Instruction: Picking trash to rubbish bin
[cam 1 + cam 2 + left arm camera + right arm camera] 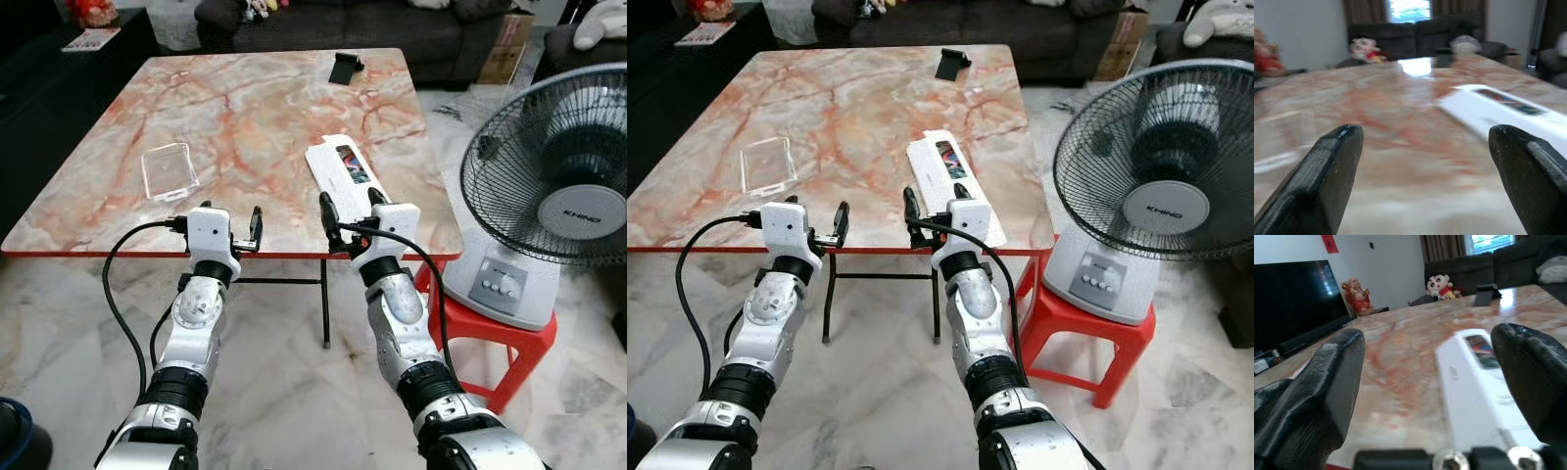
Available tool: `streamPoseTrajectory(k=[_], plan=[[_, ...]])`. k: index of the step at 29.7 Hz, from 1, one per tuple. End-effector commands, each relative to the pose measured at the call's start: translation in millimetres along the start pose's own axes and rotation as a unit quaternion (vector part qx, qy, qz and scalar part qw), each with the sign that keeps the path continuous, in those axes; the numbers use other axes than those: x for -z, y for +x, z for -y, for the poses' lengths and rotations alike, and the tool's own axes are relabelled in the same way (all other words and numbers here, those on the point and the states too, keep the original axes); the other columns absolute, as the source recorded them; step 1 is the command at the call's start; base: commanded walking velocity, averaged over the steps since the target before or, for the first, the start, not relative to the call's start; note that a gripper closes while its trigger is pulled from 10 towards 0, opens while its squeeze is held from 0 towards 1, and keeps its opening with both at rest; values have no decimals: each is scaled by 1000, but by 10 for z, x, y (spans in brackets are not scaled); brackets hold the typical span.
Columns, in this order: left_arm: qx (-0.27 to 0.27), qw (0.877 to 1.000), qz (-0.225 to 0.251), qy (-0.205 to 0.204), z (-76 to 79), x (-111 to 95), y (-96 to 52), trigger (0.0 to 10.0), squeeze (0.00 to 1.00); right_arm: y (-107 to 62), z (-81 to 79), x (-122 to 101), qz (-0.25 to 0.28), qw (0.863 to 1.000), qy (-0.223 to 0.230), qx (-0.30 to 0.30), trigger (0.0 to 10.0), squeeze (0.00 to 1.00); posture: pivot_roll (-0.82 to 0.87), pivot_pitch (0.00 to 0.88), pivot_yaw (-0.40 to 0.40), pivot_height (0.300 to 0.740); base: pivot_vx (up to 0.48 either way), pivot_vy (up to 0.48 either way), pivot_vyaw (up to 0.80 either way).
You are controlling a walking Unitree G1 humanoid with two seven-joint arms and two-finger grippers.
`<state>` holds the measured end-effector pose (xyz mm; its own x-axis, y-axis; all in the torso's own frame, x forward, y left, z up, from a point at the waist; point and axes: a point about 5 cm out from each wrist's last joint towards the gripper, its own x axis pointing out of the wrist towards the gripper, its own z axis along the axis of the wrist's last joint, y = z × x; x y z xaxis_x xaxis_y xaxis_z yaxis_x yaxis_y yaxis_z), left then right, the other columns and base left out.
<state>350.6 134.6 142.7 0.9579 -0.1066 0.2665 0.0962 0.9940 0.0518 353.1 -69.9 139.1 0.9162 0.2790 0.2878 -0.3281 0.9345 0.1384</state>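
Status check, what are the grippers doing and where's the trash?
Left gripper and right gripper open at the table edge. White box ahead of the right one, clear tray further left. Nothing blocking.

Table (245, 108): a marble-patterned top veined in red and cream is spreading out ahead of me, its near edge trimmed in red.
Phone stand (343, 68): a small black stand is sitting upright near the table's far edge.
Fan (563, 171): a dark-caged fan on a pale base is standing to my right, beside the table.
Stool (495, 338): a red plastic stool is carrying the fan's base.
Sofa (392, 24): a dark sofa is running along behind the table, with soft toys lying on it.
Television (1293, 303): a dark screen is standing off to my left.
Floor (284, 372): pale marbled tiles are lying under the table.
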Motion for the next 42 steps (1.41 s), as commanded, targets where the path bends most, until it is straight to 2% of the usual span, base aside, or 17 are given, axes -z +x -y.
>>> streamPoseTrajectory(k=[1, 8, 9, 10, 11, 12, 16, 17, 25, 26, 27, 28, 34, 36, 40, 42], plan=[[6, 1000, 2, -3, 10, -19, 12, 10000, 0, 28, -74, -8, 2, 1000, 11, -5, 10000, 1000, 113, 87, 39, 740, 341, 0, 0], [5, 1000, 0, -3, 2, -11, 7, 10000, 0, 13, -64, 2, 0, 1000, 9, -6, 10000, 988, 113, 104, 40, 740, 341, 0, 0], [4, 1000, -1, -3, -1, -7, 4, 10000, 0, 9, -61, 9, -2, 1000, 8, -6, 10000, 796, 113, 104, 40, 740, 337, 0, 0], [4, 1000, -1, -3, -4, -4, 1, 10000, 0, 5, -61, 16, -4, 1000, 6, -6, 10000, 106, 113, 104, 40, 740, 337, 0, 0], [4, 1000, -1, -3, -4, -4, 1, 10000, 0, 5, -61, 16, -4, 1000, 6, -6, 10000, 106, 113, 104, 40, 740, 337, 0, 0], [3, 1000, -2, -3, -5, -2, 0, 10000, 0, 3, -63, 23, -7, 1000, 4, -7, 10000, 0, 113, 110, 39, 740, 345, 0, 0], [2, 1000, -2, -3, -6, -2, -1, 10000, 0, 2, -74, 35, -11, 1000, 3, -10, 10000, 0, 116, 113, 37, 740, 339, 0, 0], [2, 1000, -2, -3, -6, -4, 0, 10000, 0, 3, -75, 35, -11, 1000, 5, -10, 10000, 1000, 116, 113, 37, 740, 341, 0, 0], [1, 1000, 0, -2, -12, -14, 9, 10000, 0, 13, -79, 20, -9, 1000, -1, -16, 10000, 1000, 117, 116, 35, 740, 332, 0, 0], [3, 1000, 2, -3, -6, -20, 9, 10000, 0, 9, -77, 23, -10, 1000, -8, -16, 10000, 286, 117, 117, 34, 740, 0, 0, 0], [3, 1000, 2, -3, -6, -20, 9, 10000, 0, 9, -77, 23, -10, 1000, -8, -16, 10000, 286, 117, 117, 34, 740, 0, 0, 0], [10, 1000, 6, -7, 8, -27, 5, 10000, 0, -5, -76, 32, -12, 1000, -19, -19, 10000, 0, 117, 117, 34, 740, 0, 0, 0], [17, 1000, 2, -11, 35, -7, -9, 10000, 0, -72, -39, 57, -14, 998, -62, -23, 10000, 0, 113, 117, 31, 740, 0, 0, 0], [18, 1000, 0, -12, 42, 1, -8, 10000, 0, -134, -9, 62, -10, 995, -97, -28, 10000, 0, 108, 119, 29, 740, 0, 0, 0], [19, 1000, -2, -13, 46, 10, -11, 10000, 0, -186, -11, 75, -10, 991, -127, -39, 10000, 0, 104, 120, 28, 740, 0, 0, 0], [19, 1000, -4, -14, 52, 20, -13, 10000, 0, -249, -20, 100, -12, 986, -157, -50, 10000, 0, 96, 121, 28, 740, 0, 0, 0]])
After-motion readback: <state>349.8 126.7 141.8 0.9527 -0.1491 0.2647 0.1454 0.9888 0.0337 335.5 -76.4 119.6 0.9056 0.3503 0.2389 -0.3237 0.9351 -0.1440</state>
